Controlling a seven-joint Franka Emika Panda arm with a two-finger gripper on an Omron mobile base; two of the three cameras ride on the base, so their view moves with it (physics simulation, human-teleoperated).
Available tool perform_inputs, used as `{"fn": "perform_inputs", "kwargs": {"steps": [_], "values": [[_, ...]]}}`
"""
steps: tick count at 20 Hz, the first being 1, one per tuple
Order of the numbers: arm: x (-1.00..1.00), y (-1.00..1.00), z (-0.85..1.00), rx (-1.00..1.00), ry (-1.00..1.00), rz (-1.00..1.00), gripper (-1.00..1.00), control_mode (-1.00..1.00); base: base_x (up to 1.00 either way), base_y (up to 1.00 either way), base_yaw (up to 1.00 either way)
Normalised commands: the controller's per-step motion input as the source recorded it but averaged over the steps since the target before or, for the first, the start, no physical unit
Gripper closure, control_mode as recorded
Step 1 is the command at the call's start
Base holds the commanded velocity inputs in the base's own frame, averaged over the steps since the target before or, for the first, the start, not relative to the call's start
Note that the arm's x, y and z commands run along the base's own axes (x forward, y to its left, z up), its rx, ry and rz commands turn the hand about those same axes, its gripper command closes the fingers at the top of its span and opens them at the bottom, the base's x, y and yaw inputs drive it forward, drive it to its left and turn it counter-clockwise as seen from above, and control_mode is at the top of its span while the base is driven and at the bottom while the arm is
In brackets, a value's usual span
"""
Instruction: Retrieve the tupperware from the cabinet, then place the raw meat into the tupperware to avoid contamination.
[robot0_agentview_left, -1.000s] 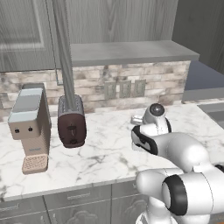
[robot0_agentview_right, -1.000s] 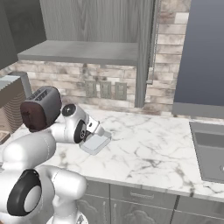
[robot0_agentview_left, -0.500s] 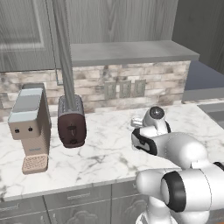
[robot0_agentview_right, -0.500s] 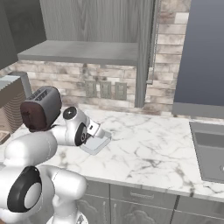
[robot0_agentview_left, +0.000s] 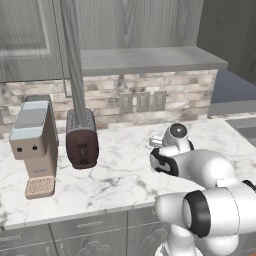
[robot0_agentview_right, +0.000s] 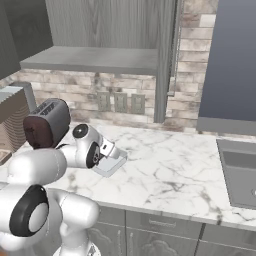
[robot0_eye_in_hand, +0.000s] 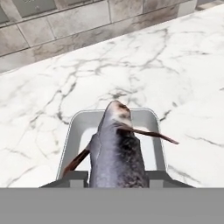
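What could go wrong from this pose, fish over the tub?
1. The fish is held over the tupperware, and its head reaches the far wall; dropped as is, it may drape over the rim onto the marble counter.
2. The tupperware sits around the middle of the counter's depth, but a nudge from the hand might push it out of place.

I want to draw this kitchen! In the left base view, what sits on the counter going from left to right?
Coffee machine → toaster → the robot's gripper, low over the counter → edge of the sink.
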Motion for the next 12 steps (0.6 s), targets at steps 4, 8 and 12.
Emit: {"fn": "perform_inputs", "kwargs": {"steps": [4,8,12], "values": [[0.12,-0.12,0.06,0.04,0.0,0.0,-1.0,-1.0,0.0,0.0,0.0],[0.09,-0.16,0.17,0.06,0.0,0.0,-1.0,-1.0,0.0,0.0,0.0],[-0.02,-0.1,0.23,0.05,-0.01,0.0,-1.0,-1.0,0.0,0.0,0.0]]}}
